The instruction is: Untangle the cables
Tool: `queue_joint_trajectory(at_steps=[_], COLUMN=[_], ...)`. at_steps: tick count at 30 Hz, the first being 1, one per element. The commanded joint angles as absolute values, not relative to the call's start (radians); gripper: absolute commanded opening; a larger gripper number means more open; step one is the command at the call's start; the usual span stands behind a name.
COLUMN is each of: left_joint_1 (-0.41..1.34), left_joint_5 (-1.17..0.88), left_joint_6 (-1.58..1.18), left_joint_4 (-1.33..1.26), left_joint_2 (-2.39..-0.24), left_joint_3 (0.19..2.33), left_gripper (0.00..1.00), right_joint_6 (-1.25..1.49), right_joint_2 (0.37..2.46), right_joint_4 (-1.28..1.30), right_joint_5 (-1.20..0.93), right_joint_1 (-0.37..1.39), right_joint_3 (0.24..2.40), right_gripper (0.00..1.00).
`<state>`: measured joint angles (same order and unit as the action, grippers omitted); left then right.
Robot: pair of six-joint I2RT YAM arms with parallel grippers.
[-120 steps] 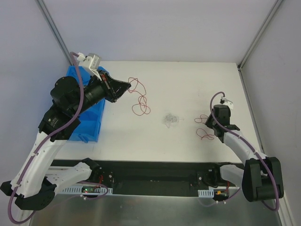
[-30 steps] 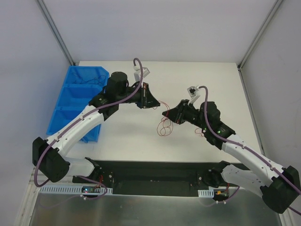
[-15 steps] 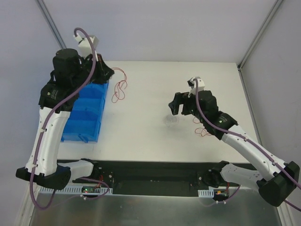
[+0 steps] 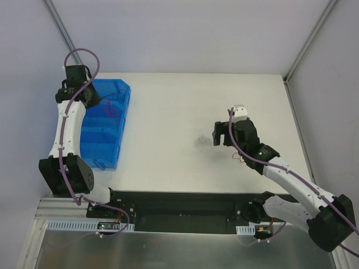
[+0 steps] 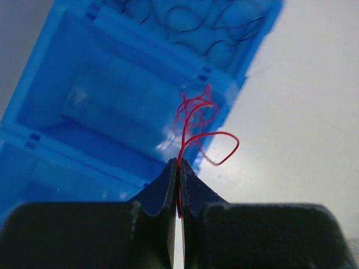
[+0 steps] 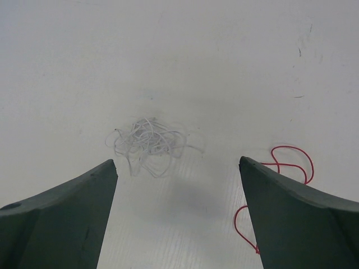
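Top external: left gripper (image 4: 104, 103) out over far end of blue bin (image 4: 95, 154), at left edge of table (image 4: 168, 95). Right gripper (image 4: 217, 134) low over table right of centre, well apart from the left one.

Left wrist: fingers (image 5: 160, 193) pressed together, no gap between them, nipping red wire (image 5: 193, 120) at its near end. Rises straight from the tips, then curls off into several loose loops. Hangs over bin's table-side rim, near the divider between far and middle compartments; touching the plastic or not, cannot tell. Dark wires (image 5: 190, 28) curled on floor of far compartment, apart from the red one.

Right wrist: jaws spread wide, holding nothing. Grey clump (image 6: 147, 144) flat on table, just ahead of the gap between the fingers, off-centre toward one finger, touching neither. Thin pale strands, tangled among themselves. Second red wire (image 6: 286, 167) on table beside the other finger, its near part hidden behind that finger, apart from the clump.

Top external again: clump only a faint smudge just beside right gripper; second red wire close by the right arm's wrist.
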<state>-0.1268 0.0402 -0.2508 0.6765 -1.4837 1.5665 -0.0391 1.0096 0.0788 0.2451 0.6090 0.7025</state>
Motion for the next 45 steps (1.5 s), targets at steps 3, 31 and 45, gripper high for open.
queue_joint_trajectory(at_steps=[3,31,45], left_joint_1=[-0.259,-0.183,0.182], left_joint_5=[0.117,-0.873,-0.969], left_joint_6=[-0.423,-0.557,-0.509], left_joint_4=[0.542,0.124,0.11], left_joint_2=[-1.397,-1.247,-1.339], left_joint_3=[1.346,1.115,1.124], left_gripper=[0.0,0.69,0.49], right_joint_6=[-0.041,0.261,0.334], right_joint_2=[0.959,0.968,1.213], right_joint_4=[-0.04,0.474,0.288], right_joint_5=[0.249,-0.175,-0.288], right_joint_1=[0.595,-0.118,-0.141], right_joint_3=[0.683,0.597,0.563], right_gripper=[0.92,0.84,0.56])
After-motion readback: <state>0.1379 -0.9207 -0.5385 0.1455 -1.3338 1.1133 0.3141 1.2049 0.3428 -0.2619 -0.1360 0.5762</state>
